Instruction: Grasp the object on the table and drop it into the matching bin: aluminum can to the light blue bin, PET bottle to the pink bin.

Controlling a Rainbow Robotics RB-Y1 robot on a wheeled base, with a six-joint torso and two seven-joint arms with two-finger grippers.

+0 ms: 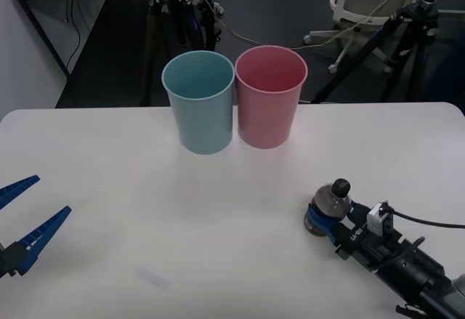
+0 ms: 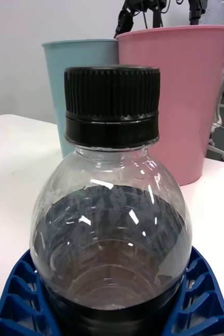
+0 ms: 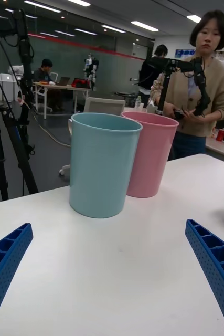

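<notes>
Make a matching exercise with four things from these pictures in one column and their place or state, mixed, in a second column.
Things:
1. PET bottle
2. pink bin
3. light blue bin
4. left gripper

Places or states:
A. open, above the table's left edge
B. upright, between the right gripper's jaws
C. left of the two bins
D. right of the two bins

Pairs: 1-B, 2-D, 3-C, 4-A

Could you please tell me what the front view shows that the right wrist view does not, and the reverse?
Front view alone: the left hand, open and idle at the table's near left edge, and both bins' open rims. Right wrist view alone: the ribs on the PET bottle's black cap. Both: bottle, light blue bin, pink bin.
</notes>
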